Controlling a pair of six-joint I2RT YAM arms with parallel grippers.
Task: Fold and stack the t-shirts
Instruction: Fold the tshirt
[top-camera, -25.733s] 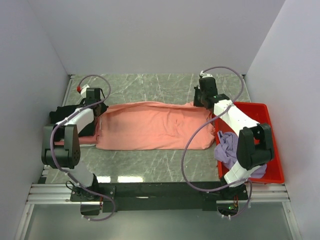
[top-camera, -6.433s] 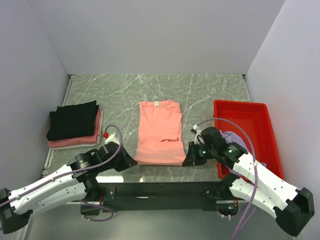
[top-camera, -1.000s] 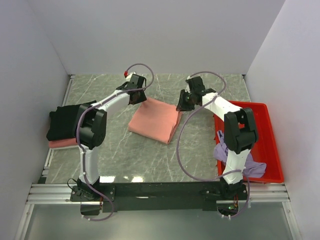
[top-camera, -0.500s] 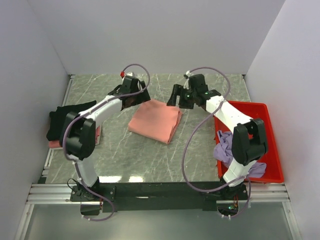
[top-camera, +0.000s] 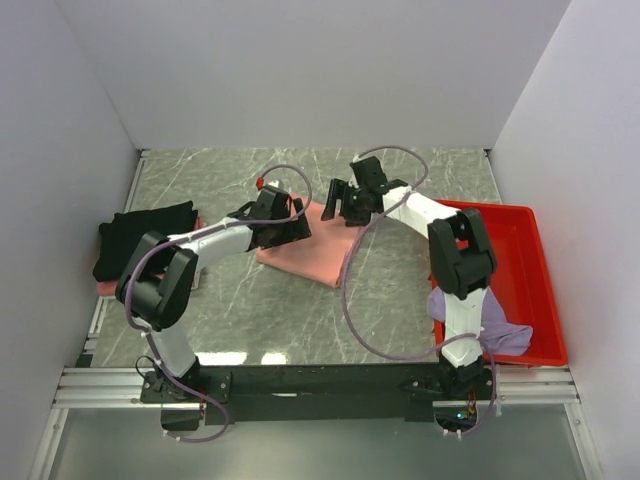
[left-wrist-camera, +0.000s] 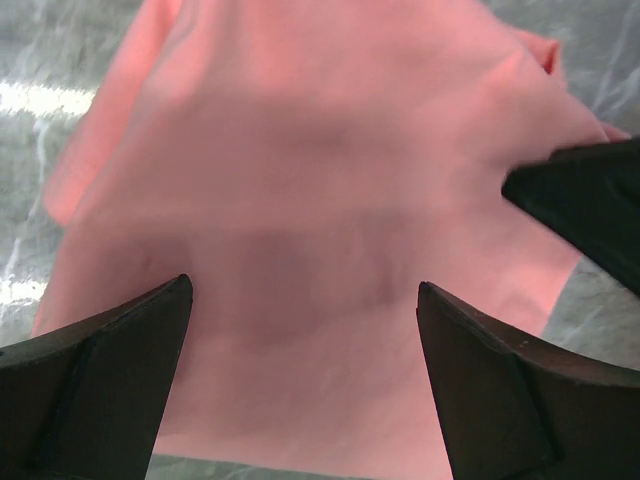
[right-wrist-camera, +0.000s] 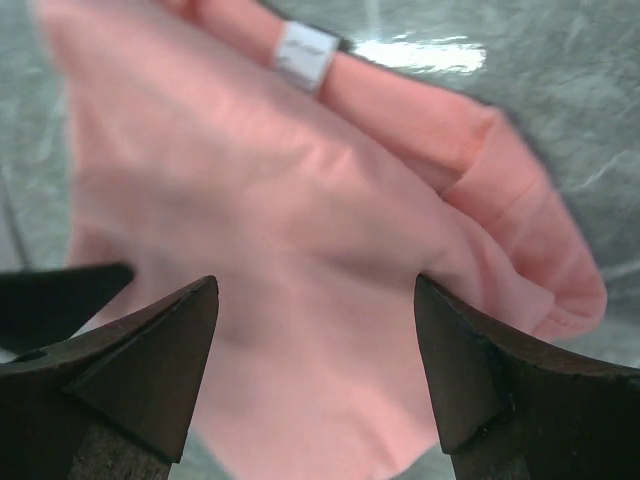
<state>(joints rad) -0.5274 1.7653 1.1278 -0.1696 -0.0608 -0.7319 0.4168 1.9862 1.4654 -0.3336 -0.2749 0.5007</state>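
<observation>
Since a second ago both your tools have opened and moved nearer: the left tool (top-camera: 283, 226) and right tool (top-camera: 340, 203) now gape wide, holding nothing, above the folded salmon-pink cloth t-shirt (top-camera: 318, 258) on the grey marbled worktop (top-camera: 250, 310). They hide its far edge from above, and its white neck label (right-wrist-camera: 305, 52) shows only at the right wrist. The right arm (top-camera: 455, 250) partly covers the lavender t-shirt (top-camera: 505, 335) in the red plastic tray (top-camera: 545, 290). At left, a black t-shirt (top-camera: 140, 240) covers most of a pink t-shirt (top-camera: 106, 288).

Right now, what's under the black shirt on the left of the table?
A pink shirt: only its edge peeks out from beneath the black shirt. The rest of it is covered, so whether anything else lies underneath cannot be seen.
</observation>
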